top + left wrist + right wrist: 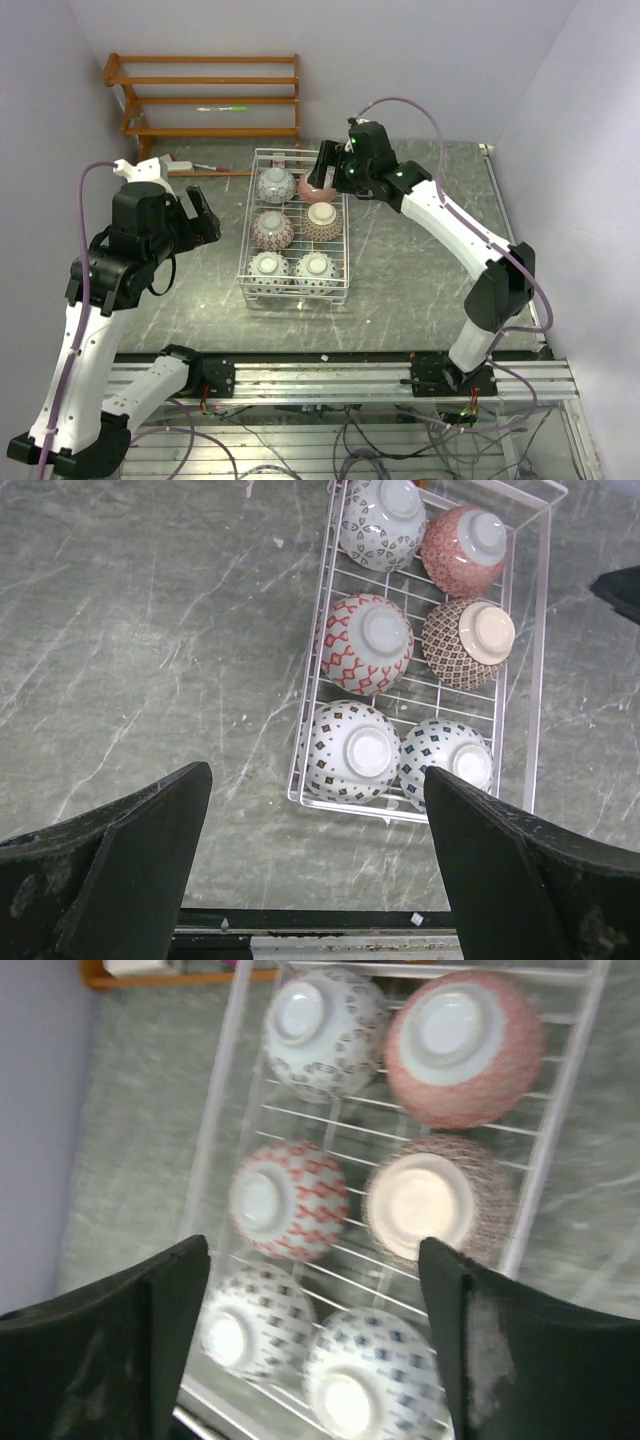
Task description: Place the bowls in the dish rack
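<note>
Risk of clipping the pink bowl (465, 1045) or dragging the white wire dish rack (347, 250) on retreat, given right gripper (312, 1250) spread wide and empty low over its far end, left gripper (318, 775) equally agape off its left side; six patterned bowls (365, 645) inside, all upside down, in three pairs.

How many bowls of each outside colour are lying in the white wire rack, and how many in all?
Pink bowl: 1
Red-on-white bowl: 1
Brown bowl: 1
White bowls with dark marks: 3
Total: 6
</note>
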`<move>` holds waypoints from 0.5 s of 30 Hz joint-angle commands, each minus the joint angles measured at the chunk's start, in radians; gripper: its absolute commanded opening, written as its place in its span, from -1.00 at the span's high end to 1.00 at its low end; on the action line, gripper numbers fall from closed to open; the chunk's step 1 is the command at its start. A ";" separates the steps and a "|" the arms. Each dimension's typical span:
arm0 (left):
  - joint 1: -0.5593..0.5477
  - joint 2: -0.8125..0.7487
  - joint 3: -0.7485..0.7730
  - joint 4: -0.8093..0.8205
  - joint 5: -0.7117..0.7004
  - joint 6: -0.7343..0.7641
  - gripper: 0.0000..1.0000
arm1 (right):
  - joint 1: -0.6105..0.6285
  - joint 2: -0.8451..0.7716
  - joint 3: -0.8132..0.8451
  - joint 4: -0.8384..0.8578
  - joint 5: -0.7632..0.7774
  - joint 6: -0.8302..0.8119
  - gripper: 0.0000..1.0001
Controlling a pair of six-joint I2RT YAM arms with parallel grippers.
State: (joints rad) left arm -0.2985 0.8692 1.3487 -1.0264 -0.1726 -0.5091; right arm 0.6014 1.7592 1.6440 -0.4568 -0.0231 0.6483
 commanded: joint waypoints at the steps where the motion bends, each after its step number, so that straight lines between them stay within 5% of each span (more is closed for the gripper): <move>1: -0.003 0.026 0.044 -0.028 -0.040 -0.024 -0.98 | 0.001 -0.085 0.040 -0.243 0.155 -0.138 -0.98; 15: -0.003 0.021 0.040 -0.023 -0.109 -0.042 -0.99 | -0.037 -0.295 -0.114 -0.437 0.258 -0.161 -1.00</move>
State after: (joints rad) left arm -0.2985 0.9058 1.3670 -1.0645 -0.2626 -0.5545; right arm 0.5919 1.5158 1.5730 -0.8215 0.1810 0.4847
